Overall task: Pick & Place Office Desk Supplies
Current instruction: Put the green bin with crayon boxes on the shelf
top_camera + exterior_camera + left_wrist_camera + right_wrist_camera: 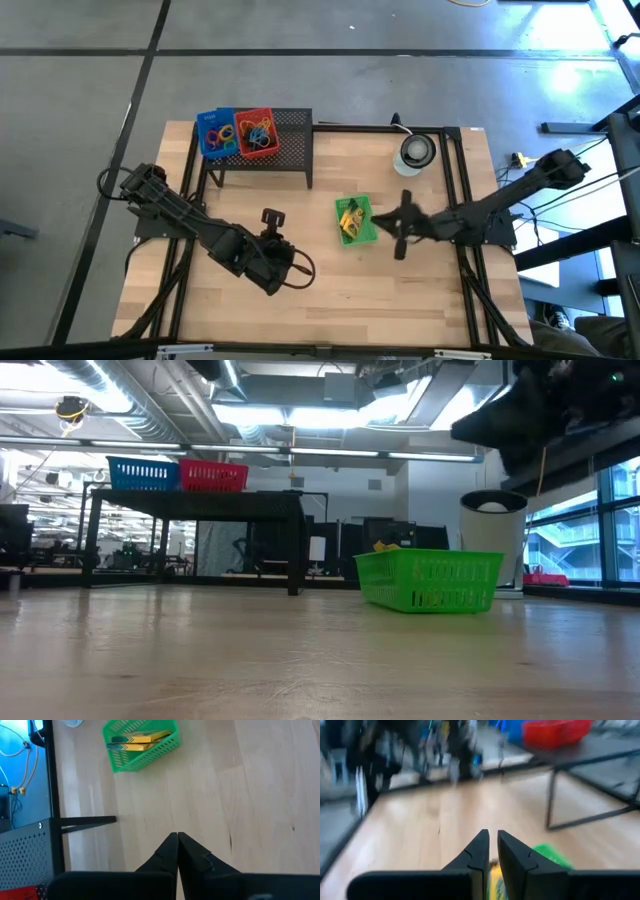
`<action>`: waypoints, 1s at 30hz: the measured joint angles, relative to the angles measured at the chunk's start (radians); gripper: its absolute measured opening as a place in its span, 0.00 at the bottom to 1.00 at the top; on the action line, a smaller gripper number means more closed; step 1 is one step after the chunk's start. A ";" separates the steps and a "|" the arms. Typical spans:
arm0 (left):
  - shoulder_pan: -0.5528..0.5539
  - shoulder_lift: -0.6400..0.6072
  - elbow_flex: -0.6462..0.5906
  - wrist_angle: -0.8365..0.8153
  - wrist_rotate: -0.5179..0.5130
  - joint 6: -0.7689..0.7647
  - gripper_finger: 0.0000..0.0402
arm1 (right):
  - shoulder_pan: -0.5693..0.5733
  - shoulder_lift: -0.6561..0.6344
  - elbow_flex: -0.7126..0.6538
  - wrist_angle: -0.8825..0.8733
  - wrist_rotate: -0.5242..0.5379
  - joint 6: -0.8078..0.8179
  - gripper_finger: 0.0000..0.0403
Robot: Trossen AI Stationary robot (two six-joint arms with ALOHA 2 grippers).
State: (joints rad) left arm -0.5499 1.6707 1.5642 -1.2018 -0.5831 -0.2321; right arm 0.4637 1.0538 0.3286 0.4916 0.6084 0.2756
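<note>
- Bare wooden tabletop [250,660] filled the foreground of the low view, with nothing lying on its near part.
- On it, toward the right, stood a green basket [355,221] holding the two yellow-green crayon boxes [137,741], which lay stacked inside.
- At the back of the table stood a black wire-mesh rack [285,150]; on its top sat a blue basket [214,133] and a red basket [257,132] side by side, touching, each with coloured rubber-band loops [258,130] in it.
- A tall white cylinder with a dark rim [416,152] rested near the back right corner, well apart from the green basket.
- The left gripper [178,838] hung over bare wood in the middle of the table, its jaws pressed together and holding nothing.
- The right gripper [492,838] hovered just beside and above the green basket; its jaws stood a narrow slit apart, nothing between them.
</note>
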 joint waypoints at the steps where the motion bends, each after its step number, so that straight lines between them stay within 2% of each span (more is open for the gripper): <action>1: 0.000 0.000 0.000 -0.001 0.000 -0.001 0.00 | 0.000 0.035 0.039 -0.060 -0.027 -0.002 0.10; 4: -0.005 0.000 0.000 -0.012 0.011 -0.002 0.01 | 0.000 0.125 0.149 -0.243 -0.111 0.024 0.14; 7: -0.006 -0.002 0.000 -0.030 0.038 -0.028 0.01 | 0.000 0.200 0.253 -0.424 -0.226 0.046 0.21; 11: -0.007 -0.002 0.000 -0.039 0.044 -0.046 0.00 | 0.001 0.288 0.353 -0.567 -0.273 -0.023 0.34; 16: -0.008 -0.003 0.000 -0.038 0.044 -0.046 0.01 | -0.012 0.394 0.380 -0.606 -0.279 -0.183 0.48; 20: -0.010 -0.003 0.000 -0.038 0.059 -0.045 0.01 | -0.050 0.464 0.380 -0.630 -0.279 -0.146 0.54; 26: -0.010 -0.003 0.000 -0.038 0.054 -0.043 0.01 | -0.086 0.487 0.380 -0.629 -0.281 -0.135 0.59; 30: -0.010 -0.003 0.000 -0.039 0.053 -0.043 0.01 | -0.103 0.487 0.380 -0.628 -0.332 -0.125 0.58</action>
State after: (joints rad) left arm -0.5594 1.6680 1.5642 -1.2404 -0.5297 -0.2752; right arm 0.3607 1.5406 0.7090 -0.1367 0.2762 0.1504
